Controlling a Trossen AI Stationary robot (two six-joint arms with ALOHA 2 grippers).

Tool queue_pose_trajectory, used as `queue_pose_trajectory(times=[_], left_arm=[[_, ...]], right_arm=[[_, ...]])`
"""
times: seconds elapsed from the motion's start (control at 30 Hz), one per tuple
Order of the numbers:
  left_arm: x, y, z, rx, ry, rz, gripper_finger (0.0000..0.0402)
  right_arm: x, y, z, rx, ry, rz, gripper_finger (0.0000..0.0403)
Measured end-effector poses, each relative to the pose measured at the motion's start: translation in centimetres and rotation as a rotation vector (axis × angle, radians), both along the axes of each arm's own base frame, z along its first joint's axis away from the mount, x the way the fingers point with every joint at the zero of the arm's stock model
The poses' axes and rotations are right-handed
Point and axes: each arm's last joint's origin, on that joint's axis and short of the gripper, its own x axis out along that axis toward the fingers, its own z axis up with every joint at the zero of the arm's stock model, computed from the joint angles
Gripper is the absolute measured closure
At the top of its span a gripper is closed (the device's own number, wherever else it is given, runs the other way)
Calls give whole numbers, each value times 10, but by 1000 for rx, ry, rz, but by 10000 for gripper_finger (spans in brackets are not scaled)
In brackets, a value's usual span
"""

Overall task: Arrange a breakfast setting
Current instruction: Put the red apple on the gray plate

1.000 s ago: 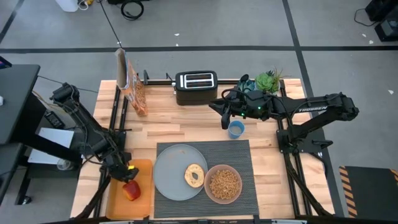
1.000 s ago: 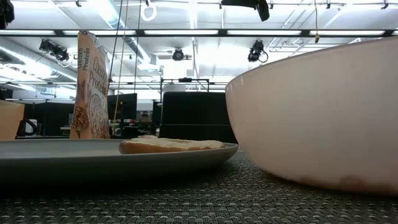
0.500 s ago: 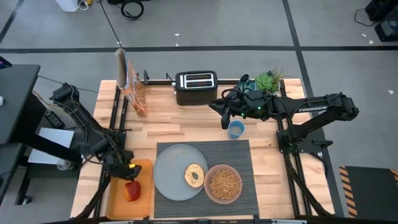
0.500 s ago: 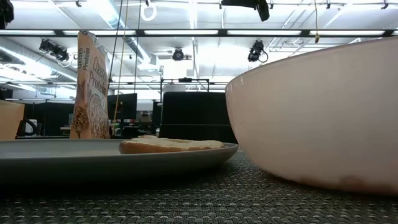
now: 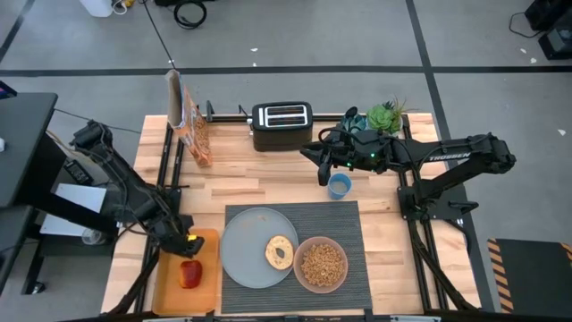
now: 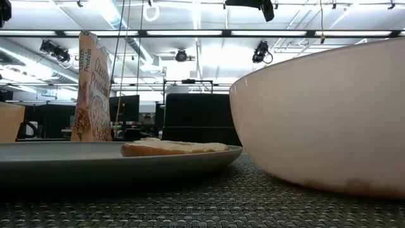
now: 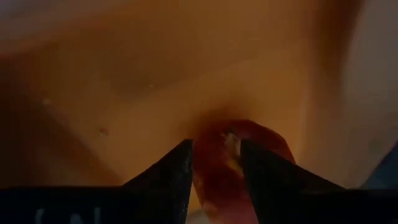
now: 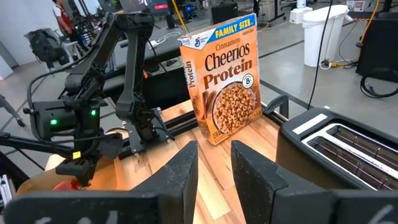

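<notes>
A red apple (image 5: 189, 274) lies on the orange tray (image 5: 207, 243) at the table's near left. My left gripper (image 5: 185, 249) points steeply down just above its far side. In the left wrist view its fingers (image 7: 214, 168) stand a narrow gap apart, and the apple (image 7: 267, 140) shows beyond them, wider than that gap. On the dark ribbed mat (image 5: 344, 216) sit the pale blue-grey plate (image 5: 239, 255) with the bagel (image 5: 280, 252) and the pink bowl (image 5: 309, 283) of brown cereal (image 5: 323, 263). My right gripper (image 5: 323, 173) waits high over the far middle, open and holding nothing. My left gripper's fingertips (image 7: 183, 155) are right at the apple's upper far side (image 7: 214, 134), coming from above and slanting down. I cannot tell whether they touch it. The apple rests on the tray.
A black toaster (image 5: 281, 123) and a standing cereal box (image 5: 189, 125) are along the far edge. A blue cup (image 5: 339, 185) stands below my right gripper and a small plant (image 5: 384, 116) at the far right. Bare wood lies between the toaster and the mat.
My left gripper has turned a little over the apple while moving slightly towards the far right; the gap between its fingers is unchanged.
</notes>
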Motion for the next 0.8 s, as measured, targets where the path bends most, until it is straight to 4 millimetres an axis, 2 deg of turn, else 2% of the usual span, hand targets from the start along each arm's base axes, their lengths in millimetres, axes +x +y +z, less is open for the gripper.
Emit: queue_pose_trajectory(times=[0.6, 0.7, 0.8], left_arm=[[12, -14, -13, 5, 19, 18, 261], [13, -14, -13, 2, 17, 18, 275], [13, -15, -13, 1, 16, 18, 305]], right_arm=[[0, 0, 0, 7, -3, -9, 300], [0, 0, 0, 7, -3, -8, 300], [0, 0, 0, 6, -3, -9, 300]])
